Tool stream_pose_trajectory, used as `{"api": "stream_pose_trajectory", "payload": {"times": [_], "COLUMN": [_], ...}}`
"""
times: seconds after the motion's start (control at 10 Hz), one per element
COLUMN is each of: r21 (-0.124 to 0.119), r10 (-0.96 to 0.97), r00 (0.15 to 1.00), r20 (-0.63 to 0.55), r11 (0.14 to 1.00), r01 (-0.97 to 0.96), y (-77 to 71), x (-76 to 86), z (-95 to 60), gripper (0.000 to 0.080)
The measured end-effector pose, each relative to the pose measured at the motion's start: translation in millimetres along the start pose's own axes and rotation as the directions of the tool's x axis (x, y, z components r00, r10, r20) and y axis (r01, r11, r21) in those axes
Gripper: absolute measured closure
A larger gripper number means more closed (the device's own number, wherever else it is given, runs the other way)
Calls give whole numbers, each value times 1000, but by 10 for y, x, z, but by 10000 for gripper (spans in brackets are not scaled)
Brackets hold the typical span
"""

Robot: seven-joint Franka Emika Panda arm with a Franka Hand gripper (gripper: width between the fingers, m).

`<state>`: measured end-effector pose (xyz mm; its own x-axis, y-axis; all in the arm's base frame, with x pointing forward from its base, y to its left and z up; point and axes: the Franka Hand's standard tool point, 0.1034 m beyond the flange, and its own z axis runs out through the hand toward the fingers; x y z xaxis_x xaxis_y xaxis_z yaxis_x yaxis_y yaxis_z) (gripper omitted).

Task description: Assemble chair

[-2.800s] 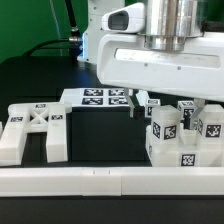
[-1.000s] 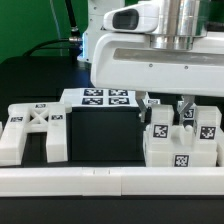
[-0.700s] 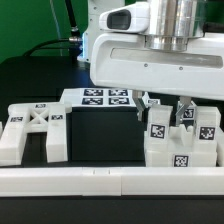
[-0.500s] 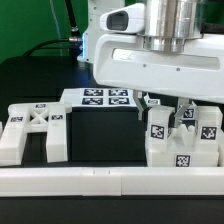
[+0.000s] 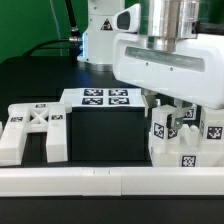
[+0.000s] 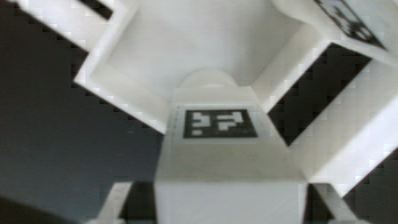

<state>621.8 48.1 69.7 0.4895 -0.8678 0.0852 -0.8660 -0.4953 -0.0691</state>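
Observation:
In the wrist view, a chunky white chair piece [image 6: 221, 160] bearing a square tag fills the space between my fingers [image 6: 121, 200], which press on both its sides. So my gripper [image 6: 222, 208] is shut on it. Beyond it lies a broader white chair part [image 6: 196, 45]. In the exterior view my gripper [image 5: 180, 112] reaches down among a cluster of tagged white chair blocks [image 5: 185, 150] at that view's right. The grip shows below the big white hand there. The X-braced chair frame [image 5: 30, 130] lies apart at the exterior view's left.
The marker board [image 5: 100, 97] lies flat behind the middle of the black table. A long plain white rail [image 5: 100, 182] runs along the front edge. The robot's base [image 5: 105, 35] stands at the back.
The hand has turned in place. The jaws have closed. The X-braced frame has not moved.

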Motion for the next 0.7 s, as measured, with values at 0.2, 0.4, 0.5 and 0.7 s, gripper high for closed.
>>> {"api": "stream_pose_trajectory", "payload": {"times": [0.2, 0.4, 0.5, 0.7], "r21": [8, 7, 7, 6], "r10": [104, 90, 59, -3], "r00": [995, 996, 998, 1000], "r20": [2, 2, 2, 2], "r11": [995, 996, 998, 1000], "r01": [-104, -90, -59, 3], "y": [7, 8, 7, 1], "x": [9, 5, 5, -17], "z": [1, 5, 5, 7], "gripper": [508, 490, 316, 187]}}
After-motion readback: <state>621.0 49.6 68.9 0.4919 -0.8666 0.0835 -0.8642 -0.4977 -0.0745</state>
